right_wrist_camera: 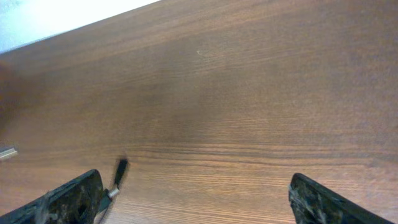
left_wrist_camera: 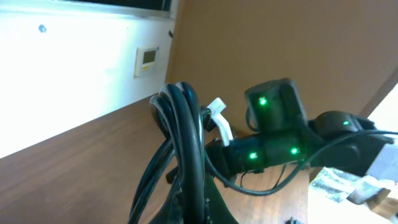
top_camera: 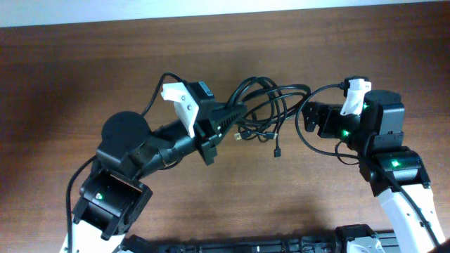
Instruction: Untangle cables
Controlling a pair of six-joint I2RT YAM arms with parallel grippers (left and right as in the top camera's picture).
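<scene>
Cables [top_camera: 271,97]: one tangled bunch of thin black cords, mid-table, between your two grippers. Loops arch at the far side. Loose tails trail toward the near edge, one ending in a small black plug [top_camera: 277,152], another in a silvery tip [top_camera: 238,138].

Left gripper [top_camera: 232,114]: pressed together on the left edge of the bunch. Your left wrist view shows several strands running through the grip side by side like a thick rope, raised off the table [top_camera: 105,56]. My reading is that you hold this side as the anchor. That lets the tangle hang, the loops spread apart, and the other arm have something to pull against.

Right gripper [top_camera: 310,116]: spread wide, nothing in it. Its wrist view shows both fingers [right_wrist_camera: 68,200] at the bottom corners with bare wood between them. A blurred plug end [right_wrist_camera: 117,173] lies just beside the left-hand finger in that picture, and I cannot tell whether it touches. From above, this gripper sits just right of the bunch, near the outermost loop, with contact unclear.

Judgement: the open hand has just let go of the bunch and is backing away empty. No cord lies free of the bunch yet, so the task looks to be at an early stage. Pick a single loop, not the whole rope.
</scene>
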